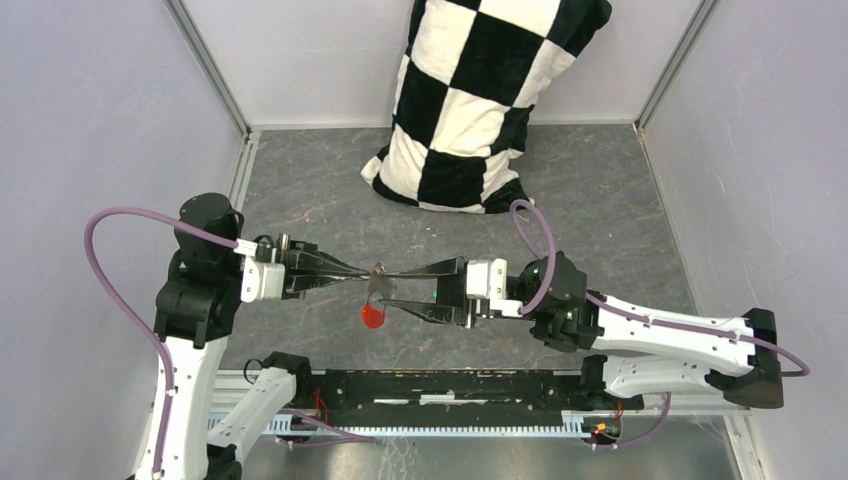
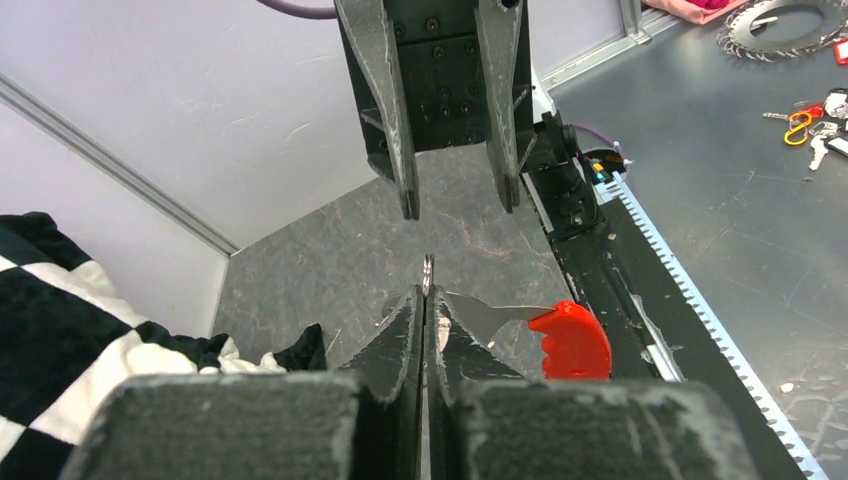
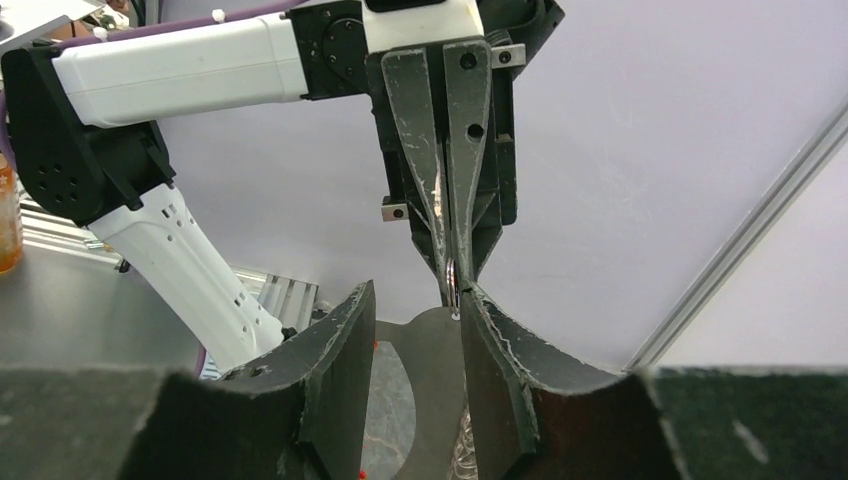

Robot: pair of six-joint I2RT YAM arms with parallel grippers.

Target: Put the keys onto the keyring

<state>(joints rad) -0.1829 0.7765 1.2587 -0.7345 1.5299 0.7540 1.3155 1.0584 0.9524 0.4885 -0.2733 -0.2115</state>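
Keyring [image 2: 427, 268] pinched edge-on in the shut left pincer [image 2: 425, 297], fob [image 2: 572, 340] dangling lower right. Right pincer [image 2: 460, 208] faces it tip-to-tip, top centre, half-wide, empty afaict.

The top camera looks steeply down from high opposite the checkered pillow [image 1: 470, 100]; near that pillow, close-in wrist cameras face each other, sharing the left gripper [image 3: 452, 275] and right gripper [image 2: 458, 208].

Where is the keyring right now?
In the middle of the top view, the keyring hangs from the left gripper, right beside the right gripper.
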